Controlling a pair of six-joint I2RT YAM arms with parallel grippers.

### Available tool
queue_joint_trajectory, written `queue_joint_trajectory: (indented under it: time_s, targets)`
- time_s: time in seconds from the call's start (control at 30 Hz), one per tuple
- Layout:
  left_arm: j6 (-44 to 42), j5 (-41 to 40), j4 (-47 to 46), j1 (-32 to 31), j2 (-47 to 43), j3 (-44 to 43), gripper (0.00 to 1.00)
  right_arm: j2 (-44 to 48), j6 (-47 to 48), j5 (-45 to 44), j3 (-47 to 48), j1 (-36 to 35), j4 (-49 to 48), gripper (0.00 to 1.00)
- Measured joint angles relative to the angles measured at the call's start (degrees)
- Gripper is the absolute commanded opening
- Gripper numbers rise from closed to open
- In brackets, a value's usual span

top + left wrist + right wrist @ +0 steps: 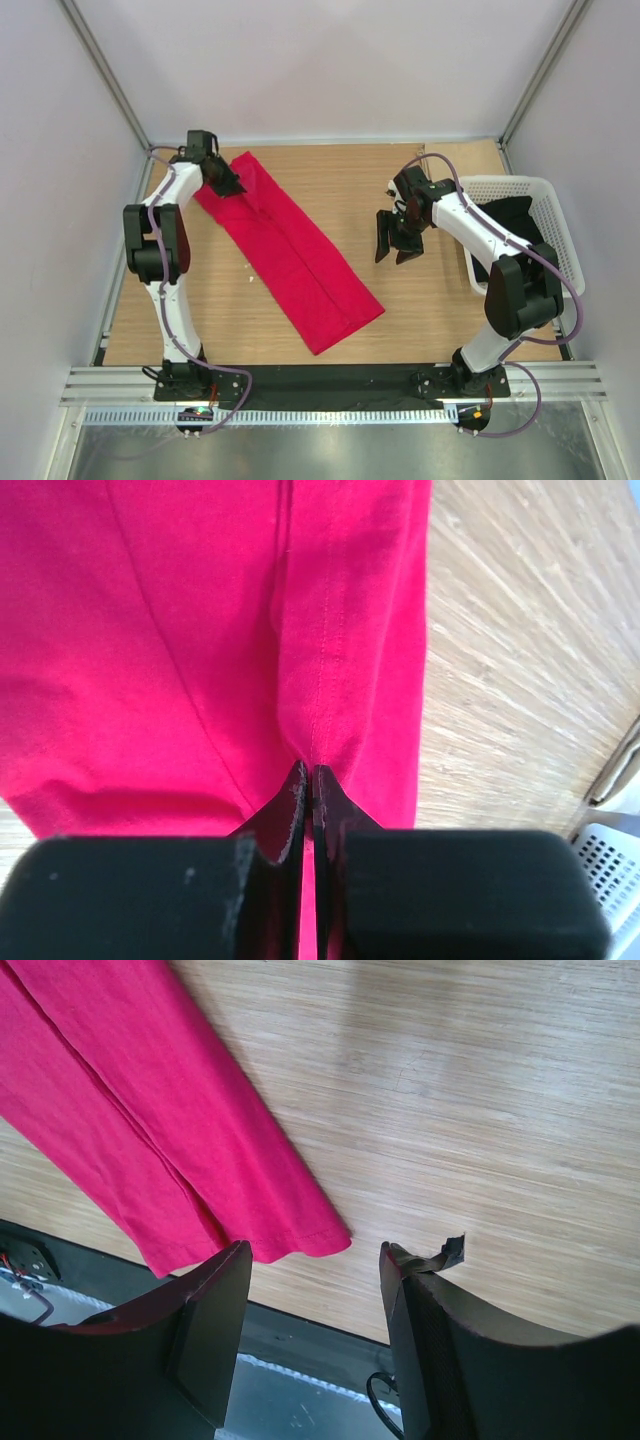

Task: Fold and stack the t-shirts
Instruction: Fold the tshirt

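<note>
A crimson red t-shirt (290, 250), folded into a long strip, lies diagonally on the wooden table from far left to near centre. My left gripper (226, 184) is at its far end, shut on a pinch of the red cloth (320, 680); its fingertips (300, 785) meet on a seam. My right gripper (398, 246) hangs open and empty above bare wood, to the right of the shirt. The shirt's near hem end (250, 1210) shows in the right wrist view, left of the open fingers (225, 1290).
A white lattice basket (545, 190) stands at the right edge with dark cloth (510, 225) inside; its corner shows in the left wrist view (610, 855). A black strip (330, 380) runs along the table's near edge. A torn bit of tape (445, 1255) sticks to the right finger.
</note>
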State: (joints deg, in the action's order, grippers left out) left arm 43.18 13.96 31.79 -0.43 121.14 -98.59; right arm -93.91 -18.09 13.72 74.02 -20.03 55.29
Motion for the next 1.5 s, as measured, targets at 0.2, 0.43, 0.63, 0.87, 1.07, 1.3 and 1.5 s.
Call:
queue_joint_trajectory:
  time_s: [0.2, 0.43, 0.63, 0.87, 1.07, 1.3, 1.5]
  targets:
    - [-2.1, -3.1, 2.0, -1.5, -0.4, 1.0, 0.02, 0.0, 0.0, 0.4, 0.0, 0.0, 0.0, 0.61]
    - [-7.9, -11.5, 7.0, -4.2, -0.9, -4.8, 0.02, -0.9, 0.0, 0.9, 0.0, 0.0, 0.0, 0.61]
    - [-13.1, -18.1, 9.2, -6.9, -2.3, -9.0, 0.02, -1.1, 0.1, 1.3, 0.0, 0.0, 0.0, 0.61]
    - [-16.4, -23.1, 13.3, -9.6, -2.5, -9.3, 0.04, -1.2, 0.2, 1.6, 0.0, 0.0, 0.0, 0.61]
    - [-17.6, -25.1, 15.3, -11.5, -2.5, -7.9, 0.31, -1.4, 0.2, 1.7, 0.0, 0.0, 0.0, 0.61]
    - [-19.2, -20.5, 15.0, -11.4, -1.9, -6.9, 0.58, -1.4, 0.2, 1.7, 0.0, 0.0, 0.0, 0.61]
    - [-17.1, -9.5, 8.9, -3.7, -1.3, -7.6, 0.47, -1.7, 0.3, 1.7, 0.0, 0.0, 0.0, 0.61]
